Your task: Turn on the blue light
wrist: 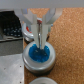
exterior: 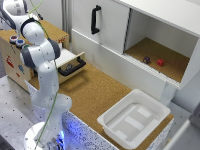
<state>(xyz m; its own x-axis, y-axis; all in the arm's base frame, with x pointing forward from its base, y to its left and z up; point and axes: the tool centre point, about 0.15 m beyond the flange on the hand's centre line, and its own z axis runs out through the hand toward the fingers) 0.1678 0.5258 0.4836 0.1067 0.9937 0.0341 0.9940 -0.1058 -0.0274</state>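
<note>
In the wrist view the gripper (wrist: 40, 44) points straight down onto the blue light (wrist: 39, 52), a round blue cap with a pale ring. The fingers (wrist: 39, 31) are clenched together with nothing between them, and their tips reach the cap's centre; whether they press on it I cannot tell.

In the exterior view, nearest at 6 o'clock, the arm's base (exterior: 44, 137) glows faintly blue. At 4 o'clock a white tray (exterior: 134, 119) sits on the cork counter (exterior: 92, 90). At 9 o'clock an open drawer (exterior: 70, 64) with a black handle juts out. At 10 o'clock stands the wooden box (exterior: 15, 60); the blue light (exterior: 19, 43) lies on its top, under the arm's bent end. At 2 o'clock an open cabinet (exterior: 155, 45) holds two small objects, one dark (exterior: 146, 59), one red (exterior: 160, 62).
</note>
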